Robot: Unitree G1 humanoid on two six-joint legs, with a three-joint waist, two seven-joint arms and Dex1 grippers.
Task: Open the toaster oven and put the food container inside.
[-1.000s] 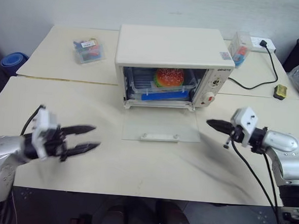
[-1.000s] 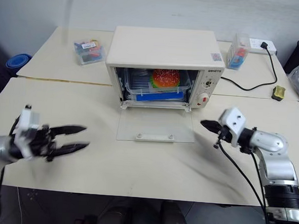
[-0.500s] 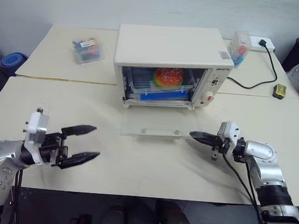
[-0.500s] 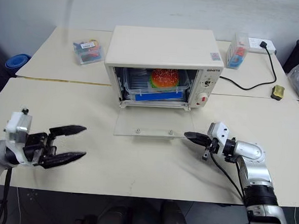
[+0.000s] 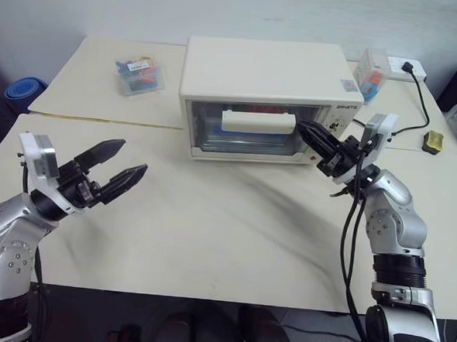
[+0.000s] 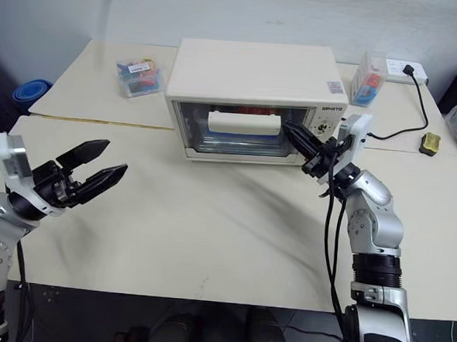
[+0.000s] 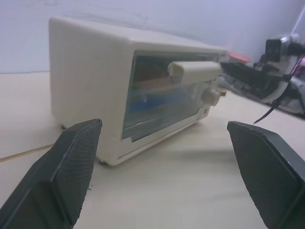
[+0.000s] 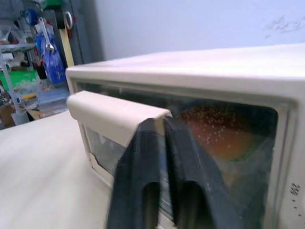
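The cream-white toaster oven (image 5: pixel 262 68) stands at the back middle of the table with its glass door closed upright. Behind the glass the food container (image 8: pixel 217 136) shows its red burger bun. My right gripper (image 5: pixel 302 129) is shut and empty. Its fingertips (image 8: pixel 159 129) rest against the right end of the white bar handle (image 5: pixel 255 122). My left gripper (image 5: pixel 132 156) hovers open and empty over the table at the left, well apart from the oven, pointing toward it (image 7: pixel 164 124).
A small clear box of colourful items (image 5: pixel 139 76) sits back left. An upright clear box (image 5: pixel 372 71), a power strip with a black cable (image 5: pixel 411 71) and a small yellow object (image 5: pixel 432 141) lie right of the oven. A table seam (image 5: pixel 99 121) runs left of the oven.
The oven door, lying flat open before, now stands closed. My right gripper rose with it from the table to the handle's right end. My left gripper lifted and opened wider.
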